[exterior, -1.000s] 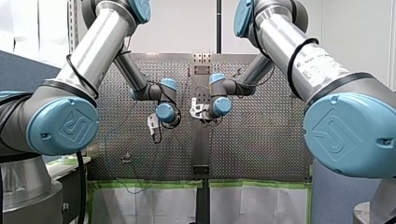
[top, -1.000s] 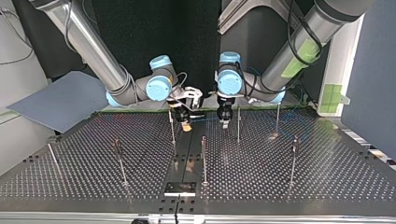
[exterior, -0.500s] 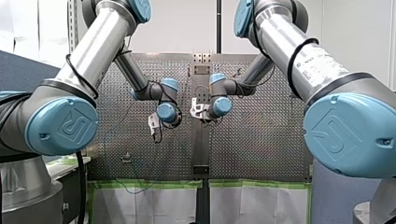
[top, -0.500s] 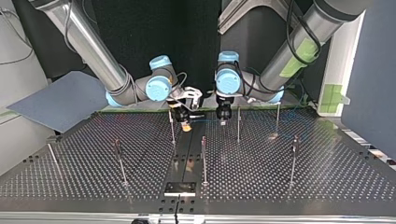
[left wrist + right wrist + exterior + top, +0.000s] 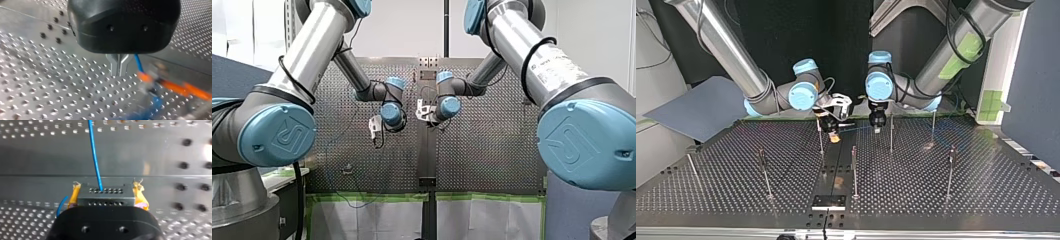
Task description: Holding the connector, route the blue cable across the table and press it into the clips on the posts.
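Observation:
In the right wrist view my right gripper (image 5: pixel 106 195) is shut on a grey metal connector (image 5: pixel 105 193) held between yellow pads (image 5: pixel 140 197). The blue cable (image 5: pixel 95 152) leaves the connector and runs ahead over the table. In the top view my right gripper (image 5: pixel 834 136) hangs just above the table's centre strip, and the cable (image 5: pixel 856 128) spans to my left gripper (image 5: pixel 877 128) close by. In the left wrist view my left gripper (image 5: pixel 119 68) has its metal fingers pressed together. There the cable (image 5: pixel 138 63) passes right beside them, not visibly between them.
Several thin upright posts stand on the perforated table (image 5: pixel 986 200): one (image 5: pixel 820 137) next to my right gripper, one (image 5: pixel 891 132) next to my left, and others (image 5: pixel 854 170) (image 5: pixel 950 170) (image 5: pixel 765 172) nearer the camera. The cable's slack (image 5: pixel 956 142) lies at the top view's right.
My left gripper's fingers have come together. In the front view both wrists have shifted slightly upward, further over the table. The connector stays in my right gripper.

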Motion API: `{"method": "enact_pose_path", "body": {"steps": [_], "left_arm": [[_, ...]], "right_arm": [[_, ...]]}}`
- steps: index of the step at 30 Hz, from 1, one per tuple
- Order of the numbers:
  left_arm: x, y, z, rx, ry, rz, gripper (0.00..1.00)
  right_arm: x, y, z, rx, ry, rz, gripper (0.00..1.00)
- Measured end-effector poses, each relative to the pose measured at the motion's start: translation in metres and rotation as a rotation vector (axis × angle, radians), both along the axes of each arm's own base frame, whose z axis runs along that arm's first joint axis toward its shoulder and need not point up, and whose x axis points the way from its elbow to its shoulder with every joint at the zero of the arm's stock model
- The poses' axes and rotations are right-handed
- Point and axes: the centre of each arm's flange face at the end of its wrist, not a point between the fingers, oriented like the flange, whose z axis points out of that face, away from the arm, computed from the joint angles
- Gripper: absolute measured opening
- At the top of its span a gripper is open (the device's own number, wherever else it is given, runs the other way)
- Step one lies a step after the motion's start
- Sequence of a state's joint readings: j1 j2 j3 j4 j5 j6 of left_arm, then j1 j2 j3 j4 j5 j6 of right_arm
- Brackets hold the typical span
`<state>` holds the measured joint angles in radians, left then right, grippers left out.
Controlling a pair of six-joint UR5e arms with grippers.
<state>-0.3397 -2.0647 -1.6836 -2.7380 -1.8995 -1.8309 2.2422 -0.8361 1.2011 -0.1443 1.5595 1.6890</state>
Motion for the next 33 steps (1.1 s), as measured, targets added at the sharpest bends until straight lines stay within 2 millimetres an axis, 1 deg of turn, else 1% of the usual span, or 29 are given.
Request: {"method": "enact_pose_path", "body": {"steps": [4, 8, 14, 21, 29, 33], "left_arm": [[-0.007, -0.003, 0.015, 0.001, -0.007, -0.008, 0.00], [-0.017, -0.003, 0.028, -0.005, -0.023, -0.014, 0.00], [-0.028, -0.004, 0.049, -0.014, -0.059, -0.022, 0.00], [-0.041, -0.008, 0.072, -0.022, -0.086, -0.038, 0.00], [-0.058, -0.004, 0.102, -0.038, -0.128, -0.041, 0.00], [-0.062, -0.003, 0.110, -0.039, -0.135, -0.043, 0.00]], "right_arm": [[-0.003, 0.003, 0.022, -0.010, -0.009, -0.002, 0.00], [-0.006, 0.007, 0.043, -0.013, -0.024, -0.002, 0.00], [-0.009, 0.013, 0.062, -0.014, -0.035, -0.003, 0.00], [-0.012, 0.019, 0.081, -0.014, -0.043, -0.002, 0.00], [-0.015, 0.026, 0.107, -0.031, -0.063, 0.003, 0.00], [-0.019, 0.030, 0.119, -0.039, -0.072, 0.003, 0.00]]}}
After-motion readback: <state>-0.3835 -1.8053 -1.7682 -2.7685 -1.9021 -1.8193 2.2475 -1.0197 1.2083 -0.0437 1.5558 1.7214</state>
